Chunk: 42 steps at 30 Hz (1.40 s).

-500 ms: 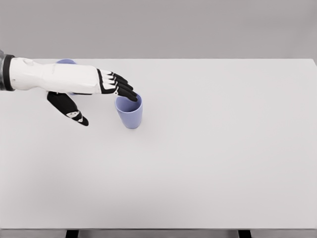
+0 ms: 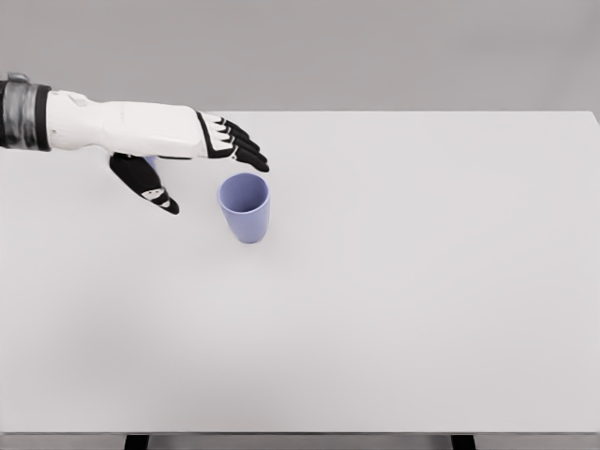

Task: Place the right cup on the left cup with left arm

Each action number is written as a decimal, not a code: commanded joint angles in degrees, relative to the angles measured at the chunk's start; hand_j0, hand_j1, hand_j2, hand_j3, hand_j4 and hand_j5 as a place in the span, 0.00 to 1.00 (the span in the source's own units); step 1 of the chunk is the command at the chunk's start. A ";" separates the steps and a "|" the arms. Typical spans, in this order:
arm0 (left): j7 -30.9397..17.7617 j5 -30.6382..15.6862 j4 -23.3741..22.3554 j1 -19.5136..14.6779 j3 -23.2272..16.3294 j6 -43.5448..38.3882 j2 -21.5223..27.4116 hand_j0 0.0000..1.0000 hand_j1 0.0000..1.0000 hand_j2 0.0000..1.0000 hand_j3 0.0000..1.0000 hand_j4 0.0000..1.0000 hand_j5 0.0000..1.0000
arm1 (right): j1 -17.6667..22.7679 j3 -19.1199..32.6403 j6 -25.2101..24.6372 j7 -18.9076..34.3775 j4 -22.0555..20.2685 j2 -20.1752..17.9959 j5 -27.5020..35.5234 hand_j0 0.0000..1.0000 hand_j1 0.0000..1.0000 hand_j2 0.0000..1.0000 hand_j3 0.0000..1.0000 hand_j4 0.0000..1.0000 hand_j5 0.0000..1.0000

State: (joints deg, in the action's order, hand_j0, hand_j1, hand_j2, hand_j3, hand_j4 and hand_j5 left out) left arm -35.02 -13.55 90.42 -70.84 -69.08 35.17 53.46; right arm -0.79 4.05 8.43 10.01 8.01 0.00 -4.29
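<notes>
Left hand [image 2: 202, 150] above the table [image 2: 422, 281], fingers [image 2: 246, 150] spread, empty, just behind the cup [image 2: 245, 207]. Advice: lower until fingers and thumb bracket its wall before closing.

We count one blue cup [image 2: 245, 207] fully in view, standing upright on one white table [image 2: 394, 281]. We count one robot hand, the left hand [image 2: 192, 155]. A second cup is hidden behind that arm; we cannot confirm it.
</notes>
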 commanded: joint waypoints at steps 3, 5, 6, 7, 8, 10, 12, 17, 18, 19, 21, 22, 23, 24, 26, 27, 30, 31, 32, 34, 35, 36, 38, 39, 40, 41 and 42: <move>0.02 0.36 -1.29 1.14 0.44 -0.17 -3.62 1.00 1.00 1.00 1.00 1.00 1.00 | 0.00 -0.01 0.01 0.01 -0.01 0.00 -0.02 1.00 1.00 1.00 1.00 1.00 1.00; 0.40 0.28 -8.23 1.58 0.00 -0.17 -6.17 1.00 1.00 1.00 1.00 1.00 1.00 | 0.00 -0.10 0.01 0.01 -0.01 0.00 -0.02 1.00 1.00 1.00 1.00 1.00 1.00; 0.31 0.27 -11.14 1.67 -0.35 -0.17 -6.87 1.00 1.00 1.00 1.00 1.00 1.00 | 0.00 -0.10 0.01 0.01 -0.01 0.00 -0.02 1.00 1.00 1.00 1.00 1.00 1.00; 0.31 0.27 -12.11 1.58 -0.26 -0.17 -6.96 1.00 1.00 1.00 1.00 1.00 1.00 | 0.00 -0.01 0.01 0.01 -0.01 0.00 -0.02 1.00 1.00 1.00 1.00 1.00 1.00; 0.31 0.27 -12.90 1.58 -0.18 -0.17 -7.40 1.00 1.00 1.00 1.00 1.00 1.00 | 0.00 -0.01 0.01 0.01 -0.01 0.00 -0.02 1.00 1.00 1.00 1.00 1.00 1.00; 0.31 0.71 -15.27 2.54 -0.27 -0.17 -9.07 1.00 1.00 1.00 1.00 1.00 1.00 | 0.00 -0.10 0.01 0.01 -0.01 0.00 -0.02 1.00 1.00 1.00 1.00 1.00 1.00; 0.22 2.38 -15.27 3.69 0.09 -0.17 -10.91 1.00 1.00 1.00 1.00 1.00 1.00 | 0.00 -0.01 0.01 0.01 -0.01 0.00 -0.02 1.00 1.00 1.00 1.00 1.00 1.00; 0.22 4.14 -15.45 5.27 0.53 -0.17 -13.29 1.00 1.00 1.00 1.00 1.00 1.00 | 0.00 -0.01 0.01 0.01 -0.01 0.00 -0.02 1.00 1.00 1.00 1.00 1.00 1.00; 0.31 4.14 -15.53 5.27 0.44 -0.17 -13.29 1.00 1.00 1.00 1.00 1.00 1.00 | 0.00 -0.01 0.01 0.01 -0.01 0.00 -0.02 1.00 1.00 1.00 1.00 1.00 1.00; 0.22 4.14 -15.97 5.27 0.44 -0.17 -13.29 1.00 1.00 1.00 1.00 1.00 1.00 | 0.00 -0.01 0.01 0.01 -0.01 0.00 -0.02 1.00 1.00 1.00 1.00 1.00 1.00; 0.31 4.41 -16.59 5.36 0.35 -0.17 -13.29 1.00 1.00 1.00 1.00 1.00 1.00 | 0.00 -0.01 0.01 0.01 -0.01 0.00 -0.02 1.00 1.00 1.00 1.00 1.00 1.00; 0.31 4.49 -16.59 5.62 0.44 -0.17 -13.29 1.00 1.00 1.00 1.00 1.00 1.00 | 0.00 -0.01 0.01 0.01 -0.01 0.00 -0.02 1.00 1.00 1.00 1.00 1.00 1.00; 0.31 4.58 -16.59 5.80 0.53 -0.17 -13.29 1.00 1.00 1.00 1.00 1.00 1.00 | 0.00 -0.01 0.01 0.01 -0.01 0.00 -0.02 1.00 1.00 1.00 1.00 1.00 1.00; 0.31 4.58 -16.68 5.80 0.44 -0.17 -13.29 1.00 1.00 1.00 1.00 1.00 1.00 | 0.00 -0.01 0.01 0.01 -0.01 0.00 -0.02 1.00 1.00 1.00 1.00 1.00 1.00; 0.22 4.67 -16.68 6.15 0.44 -0.17 -13.29 1.00 1.00 1.00 1.00 1.00 1.00 | 0.00 -0.01 0.01 0.01 -0.01 0.00 -0.02 1.00 1.00 1.00 1.00 1.00 1.00; 0.31 4.67 -16.77 6.15 0.44 -0.17 -13.29 1.00 1.00 1.00 1.00 1.00 1.00 | 0.00 -0.01 0.01 0.01 -0.01 0.00 -0.02 1.00 1.00 1.00 1.00 1.00 1.00; 0.22 4.67 -16.77 6.15 0.53 -0.17 -13.11 1.00 1.00 1.00 1.00 1.00 1.00 | 0.00 -0.01 0.01 0.01 -0.01 0.00 -0.02 1.00 1.00 1.00 1.00 1.00 1.00; 0.31 4.67 -16.77 6.15 0.44 -0.17 -13.11 1.00 1.00 1.00 1.00 1.00 1.00 | 0.00 -0.01 0.01 0.01 -0.01 0.00 -0.02 1.00 1.00 1.00 1.00 1.00 1.00; 0.31 4.84 -16.85 6.24 0.44 -0.17 -13.03 1.00 1.00 1.00 1.00 1.00 1.00 | 0.00 -0.01 0.01 0.01 -0.01 0.00 -0.02 1.00 1.00 1.00 1.00 1.00 1.00; 0.40 7.39 -17.91 6.15 0.88 -0.17 -13.20 1.00 1.00 1.00 1.00 1.00 1.00 | 0.00 -0.01 0.01 0.01 -0.01 0.00 -0.02 1.00 1.00 1.00 1.00 1.00 1.00; 0.40 9.76 -18.87 6.15 2.46 -0.17 -13.29 1.00 1.00 1.00 1.00 1.00 1.00 | 0.00 -0.01 0.01 0.01 -0.01 0.00 -0.02 1.00 1.00 1.00 1.00 1.00 1.00; 0.40 13.01 -19.84 6.85 4.39 -0.17 -13.47 1.00 1.00 1.00 1.00 1.00 1.00 | 0.00 -0.01 0.01 0.01 -0.01 0.00 -0.02 1.00 1.00 1.00 1.00 1.00 1.00; 0.40 15.57 -20.11 8.26 7.12 -0.17 -14.34 1.00 1.00 1.00 1.00 1.00 1.00 | 0.00 -0.01 0.01 0.01 -0.01 0.00 -0.02 1.00 1.00 1.00 1.00 1.00 1.00; 0.40 15.57 -20.19 8.35 7.21 -0.17 -14.52 1.00 1.00 1.00 1.00 1.00 1.00 | 0.00 -0.01 0.01 0.01 -0.01 0.00 -0.02 1.00 1.00 1.00 1.00 1.00 1.00; 0.40 15.48 -20.54 8.35 7.21 -0.17 -14.70 1.00 1.00 1.00 1.00 1.00 1.00 | 0.00 -0.01 0.01 0.01 -0.01 0.00 -0.02 1.00 1.00 1.00 1.00 1.00 1.00; 0.40 15.39 -20.81 8.35 7.21 -0.17 -15.48 1.00 1.00 1.00 1.00 1.00 1.00 | 0.00 -0.01 0.01 0.01 -0.01 0.00 -0.02 1.00 1.00 1.00 1.00 1.00 1.00; 0.40 15.39 -20.90 8.35 7.21 -0.17 -15.84 1.00 1.00 1.00 1.00 1.00 1.00 | 0.00 -0.01 0.01 0.01 0.08 0.00 -0.02 1.00 1.00 1.00 1.00 1.00 1.00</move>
State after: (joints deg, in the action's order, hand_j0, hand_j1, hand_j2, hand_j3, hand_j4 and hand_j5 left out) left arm -34.66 1.46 70.01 -62.49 -62.63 35.15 38.41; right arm -0.79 4.04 8.43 10.01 8.01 0.00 -4.29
